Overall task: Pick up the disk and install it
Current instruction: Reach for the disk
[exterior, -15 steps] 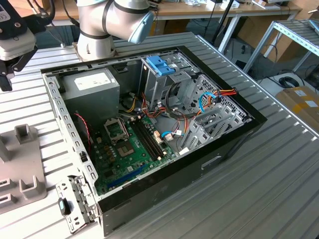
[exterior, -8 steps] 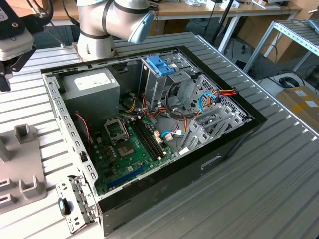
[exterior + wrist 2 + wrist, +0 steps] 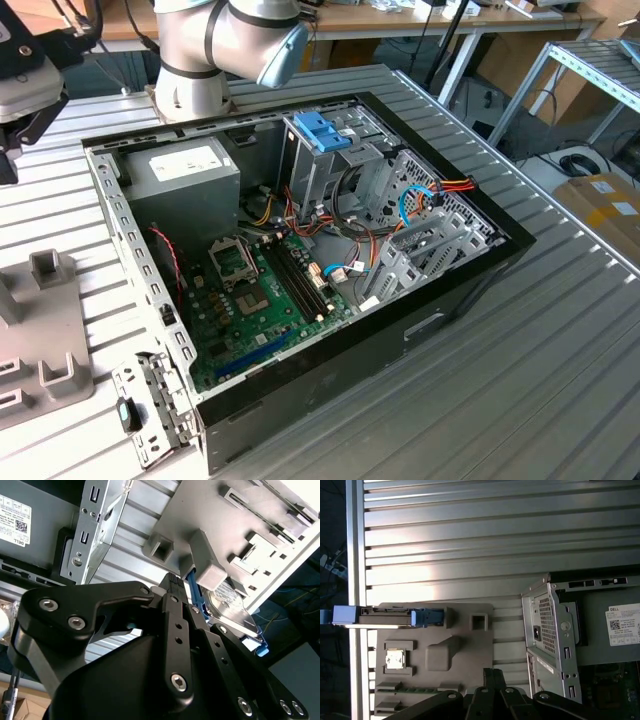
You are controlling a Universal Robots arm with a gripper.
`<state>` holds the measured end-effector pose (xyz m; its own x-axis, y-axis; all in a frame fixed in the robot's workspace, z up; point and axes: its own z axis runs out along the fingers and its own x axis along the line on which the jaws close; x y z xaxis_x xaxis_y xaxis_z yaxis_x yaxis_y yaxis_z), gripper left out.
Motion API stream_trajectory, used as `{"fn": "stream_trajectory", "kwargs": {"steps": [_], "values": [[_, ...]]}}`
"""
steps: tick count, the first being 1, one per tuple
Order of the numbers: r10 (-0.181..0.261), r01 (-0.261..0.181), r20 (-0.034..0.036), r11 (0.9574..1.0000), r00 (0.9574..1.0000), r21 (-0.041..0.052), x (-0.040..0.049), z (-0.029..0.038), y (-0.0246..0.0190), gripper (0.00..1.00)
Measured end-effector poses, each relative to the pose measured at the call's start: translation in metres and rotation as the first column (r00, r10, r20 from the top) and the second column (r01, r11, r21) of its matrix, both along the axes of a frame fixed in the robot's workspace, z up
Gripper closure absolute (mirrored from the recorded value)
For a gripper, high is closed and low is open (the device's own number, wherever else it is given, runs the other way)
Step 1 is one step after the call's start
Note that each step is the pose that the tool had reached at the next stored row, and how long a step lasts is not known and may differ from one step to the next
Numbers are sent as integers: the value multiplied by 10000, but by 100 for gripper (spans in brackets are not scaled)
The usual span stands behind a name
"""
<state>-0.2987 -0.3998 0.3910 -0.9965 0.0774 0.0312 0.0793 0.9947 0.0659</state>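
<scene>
The disk [image 3: 387,616] stands on edge in a slot of the grey fixture plate [image 3: 435,645], its blue frame showing at both ends. In the second wrist view its silver face [image 3: 235,605] and blue edge show just past the fingertips. My gripper [image 3: 493,676] hangs above the fixture, apart from the disk, with its black fingers [image 3: 172,587] shut together on nothing. In the exterior view the open computer case [image 3: 300,250] lies in the middle of the table, and a blue latch on a silver drive cage [image 3: 322,130] sits at its back.
The fixture [image 3: 50,330] sits at the exterior view's left, beside the case wall [image 3: 130,260]. A small silver chip [image 3: 395,658] lies in one fixture pocket. The ribbed metal table [image 3: 560,330] stretches to the right. The arm's base [image 3: 200,50] stands behind the case.
</scene>
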Motion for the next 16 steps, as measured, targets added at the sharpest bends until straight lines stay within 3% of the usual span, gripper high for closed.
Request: {"fn": "stream_trajectory", "kwargs": {"steps": [16], "values": [[0,0,0,10000,10000,0,-51,-1,0,89]]}}
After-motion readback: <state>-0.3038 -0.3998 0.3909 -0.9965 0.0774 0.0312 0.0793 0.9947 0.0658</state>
